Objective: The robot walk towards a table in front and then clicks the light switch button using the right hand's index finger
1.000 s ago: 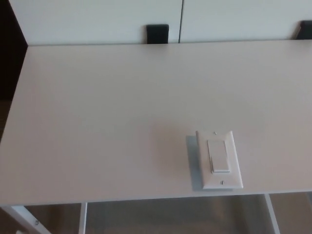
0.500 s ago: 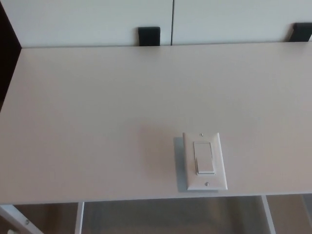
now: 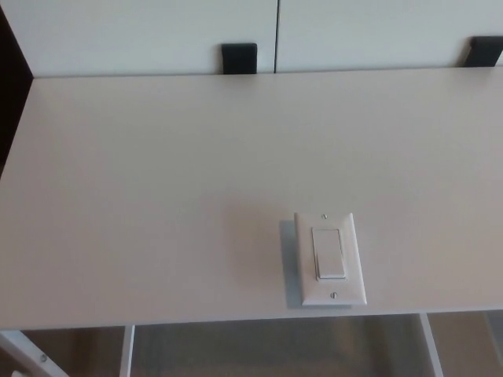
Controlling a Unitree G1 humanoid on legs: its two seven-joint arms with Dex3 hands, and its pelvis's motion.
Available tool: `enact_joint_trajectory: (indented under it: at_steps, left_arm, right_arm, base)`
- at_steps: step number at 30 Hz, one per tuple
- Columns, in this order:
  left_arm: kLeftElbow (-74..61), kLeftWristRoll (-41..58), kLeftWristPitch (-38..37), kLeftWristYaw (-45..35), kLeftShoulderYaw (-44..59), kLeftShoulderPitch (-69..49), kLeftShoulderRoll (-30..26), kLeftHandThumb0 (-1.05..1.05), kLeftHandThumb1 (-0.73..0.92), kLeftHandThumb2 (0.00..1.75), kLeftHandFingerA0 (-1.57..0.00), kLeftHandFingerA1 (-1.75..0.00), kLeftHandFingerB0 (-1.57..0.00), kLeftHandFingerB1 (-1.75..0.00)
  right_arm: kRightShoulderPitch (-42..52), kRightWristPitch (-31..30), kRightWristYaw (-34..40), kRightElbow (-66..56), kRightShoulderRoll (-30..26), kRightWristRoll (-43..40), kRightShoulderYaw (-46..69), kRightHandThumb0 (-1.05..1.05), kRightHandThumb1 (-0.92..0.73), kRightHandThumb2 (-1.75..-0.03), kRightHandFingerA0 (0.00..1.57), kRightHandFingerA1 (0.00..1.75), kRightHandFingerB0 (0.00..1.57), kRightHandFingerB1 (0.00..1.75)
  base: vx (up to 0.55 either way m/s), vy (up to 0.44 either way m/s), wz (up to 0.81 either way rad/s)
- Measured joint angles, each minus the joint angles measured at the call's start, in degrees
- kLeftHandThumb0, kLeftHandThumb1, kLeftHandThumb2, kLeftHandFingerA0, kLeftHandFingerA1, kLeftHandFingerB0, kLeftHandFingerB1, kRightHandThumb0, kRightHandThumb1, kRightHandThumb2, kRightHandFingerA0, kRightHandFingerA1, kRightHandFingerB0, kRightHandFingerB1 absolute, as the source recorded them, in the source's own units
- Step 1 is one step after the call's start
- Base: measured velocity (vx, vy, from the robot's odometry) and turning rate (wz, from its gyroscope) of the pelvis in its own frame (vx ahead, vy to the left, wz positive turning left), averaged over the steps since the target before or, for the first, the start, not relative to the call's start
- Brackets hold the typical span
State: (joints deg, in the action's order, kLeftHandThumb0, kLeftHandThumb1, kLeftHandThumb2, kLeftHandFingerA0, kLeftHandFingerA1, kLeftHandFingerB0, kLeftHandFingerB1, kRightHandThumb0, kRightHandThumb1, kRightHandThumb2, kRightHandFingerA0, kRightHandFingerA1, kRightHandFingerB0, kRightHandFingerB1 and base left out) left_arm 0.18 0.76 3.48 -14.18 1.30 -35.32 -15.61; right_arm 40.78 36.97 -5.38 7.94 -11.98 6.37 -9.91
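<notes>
Nothing shifts but the camera, slightly; the light switch lies low and right of centre on the table. Neither hand shows, so their state is unknown; the click apparently remains undone.

A pale table fills the view. A white light switch plate lies flat near its front edge.

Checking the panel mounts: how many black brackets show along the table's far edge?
2. One black bracket sits at the seam between the white panels, left of centre; the other is at the picture's right edge, partly cut off. More may lie outside the frame.
</notes>
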Motion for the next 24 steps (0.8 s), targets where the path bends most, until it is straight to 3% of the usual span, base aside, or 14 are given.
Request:
enact_joint_trajectory:
  at_steps: [11, 21, 22, 23, 24]
  left_arm:
    - [-4.7, -0.6, 0.0, -0.9, -2.3, -2.6, -0.8, -0.26, 0.74, 0.61, -0.43, -0.39, -0.33, -0.33]
    - [-6.3, -0.4, 0.5, -3.0, -2.7, -2.4, -2.0, -0.25, 0.75, 0.62, -0.42, -0.39, -0.33, -0.33]
    - [-6.3, -0.3, 0.6, -3.1, -2.7, -2.4, -2.0, -0.26, 0.74, 0.62, -0.43, -0.39, -0.33, -0.33]
    - [-6.4, -0.4, 0.6, -3.2, -2.7, -2.4, -2.1, -0.27, 0.75, 0.64, -0.44, -0.4, -0.34, -0.34]
    - [-6.5, -0.4, 0.6, -3.2, -2.7, -2.5, -2.1, -0.27, 0.75, 0.64, -0.44, -0.41, -0.35, -0.34]
  right_arm:
    - [13.1, 1.5, -1.6, -26.9, -1.9, -2.2, -0.5, -0.57, -0.66, -0.61, 0.54, 0.37, 0.54, 0.37]
    - [12.3, 8.8, 0.4, -37.6, 3.6, 0.5, 5.6, -0.58, -0.71, -0.61, 0.54, 0.37, 0.54, 0.37]
    - [12.3, 9.1, 0.4, -37.6, 3.8, 0.7, 5.7, -0.57, -0.71, -0.62, 0.5, 0.35, 0.53, 0.36]
    - [12.1, 9.4, 0.5, -37.8, 4.2, 1.1, 6.2, -0.62, -0.66, -0.9, 0.08, 0.4, 0.23, 0.43]
    - [11.6, 9.4, 0.7, -38.0, 4.6, 1.8, 6.6, -0.56, -0.81, -0.65, 0.13, 0.23, 0.28, 0.3]
  base:
    - [0.0, 0.0, 0.0]
    - [0.0, 0.0, 0.0]
    - [0.0, 0.0, 0.0]
    - [0.0, 0.0, 0.0]
    - [0.0, 0.0, 0.0]
